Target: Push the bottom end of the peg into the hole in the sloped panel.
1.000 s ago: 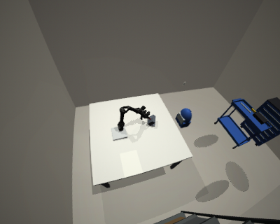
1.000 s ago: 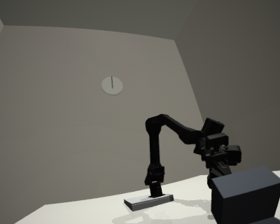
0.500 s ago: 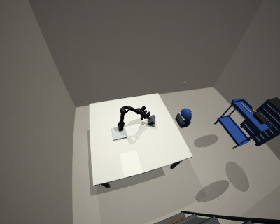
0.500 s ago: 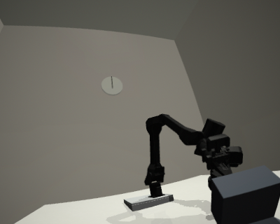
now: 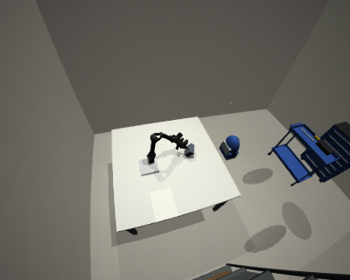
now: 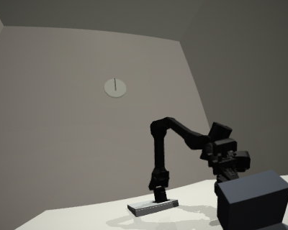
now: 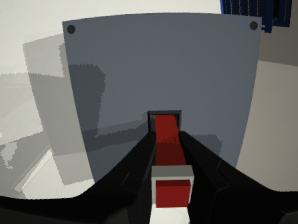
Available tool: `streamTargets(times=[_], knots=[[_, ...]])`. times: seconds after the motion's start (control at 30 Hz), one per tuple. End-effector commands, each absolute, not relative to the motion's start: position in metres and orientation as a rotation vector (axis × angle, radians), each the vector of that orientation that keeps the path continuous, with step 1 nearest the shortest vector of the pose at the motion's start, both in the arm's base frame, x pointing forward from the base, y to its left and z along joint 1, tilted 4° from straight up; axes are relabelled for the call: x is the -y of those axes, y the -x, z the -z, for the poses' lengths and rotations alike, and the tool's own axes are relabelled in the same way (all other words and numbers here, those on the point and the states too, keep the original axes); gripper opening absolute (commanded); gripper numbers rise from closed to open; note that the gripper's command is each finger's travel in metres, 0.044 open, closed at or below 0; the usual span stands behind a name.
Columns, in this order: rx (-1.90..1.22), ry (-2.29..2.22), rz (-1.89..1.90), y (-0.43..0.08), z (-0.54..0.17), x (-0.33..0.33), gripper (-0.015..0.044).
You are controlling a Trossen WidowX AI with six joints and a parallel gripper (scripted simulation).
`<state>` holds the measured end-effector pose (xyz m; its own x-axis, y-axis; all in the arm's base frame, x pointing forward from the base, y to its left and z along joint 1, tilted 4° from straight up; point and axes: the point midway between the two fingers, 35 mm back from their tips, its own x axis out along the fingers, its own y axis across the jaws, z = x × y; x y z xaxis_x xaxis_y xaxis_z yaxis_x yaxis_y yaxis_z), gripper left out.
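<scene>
The red square-sided peg with a pale collar (image 7: 167, 142) sits pinched between the fingers of my black parallel-jaw gripper (image 5: 188, 148) (image 7: 166, 139), its long axis running out ahead of the fingertips. Its far end points at the dark square hole (image 7: 151, 120) in the blue-grey sloped panel (image 5: 189, 151) (image 6: 255, 190) (image 7: 160, 65), and looks at or just inside the mouth; I can't tell the depth. I judge I should check alignment, then push straight along the hole.

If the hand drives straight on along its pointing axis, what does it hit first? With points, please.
Likely the sloped panel (image 7: 200, 75) (image 6: 255, 187) around the square hole (image 7: 152, 122); the red peg (image 7: 167, 135) in the hand (image 7: 166, 139) leads, its tip at the opening. Depth unclear.
</scene>
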<state>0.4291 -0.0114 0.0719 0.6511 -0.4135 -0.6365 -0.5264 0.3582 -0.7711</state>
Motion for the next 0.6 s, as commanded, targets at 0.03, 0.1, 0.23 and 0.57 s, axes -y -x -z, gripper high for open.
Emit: streamTargets(times=[0.03, 0.1, 0.23, 0.57], knots=[[-0.921, 1.253, -0.087, -0.4291, -0.0724, 0.0113, 0.0105], [-0.921, 1.253, -0.087, -0.4291, -0.0724, 0.0113, 0.0157], [-0.921, 1.253, -0.087, -0.4291, -0.0724, 0.0113, 0.0263], [-0.922, 1.253, -0.09, -0.4243, -0.078, 0.0071, 0.044]])
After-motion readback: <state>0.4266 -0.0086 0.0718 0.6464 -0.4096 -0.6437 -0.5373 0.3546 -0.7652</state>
